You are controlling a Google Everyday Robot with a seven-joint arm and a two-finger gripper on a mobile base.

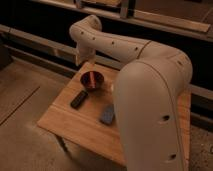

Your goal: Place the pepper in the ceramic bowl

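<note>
The dark maroon ceramic bowl stands on the wooden table near its far edge. A slim red-orange pepper shows inside the bowl. My gripper hangs at the end of the arm, just above and to the left of the bowl, apart from it. The large white arm sweeps in from the lower right and hides the right part of the table.
A black rectangular bar lies left of and in front of the bowl. A blue block lies in front of the bowl, next to the arm. A dark counter with metal rails runs behind the table. The floor lies to the left.
</note>
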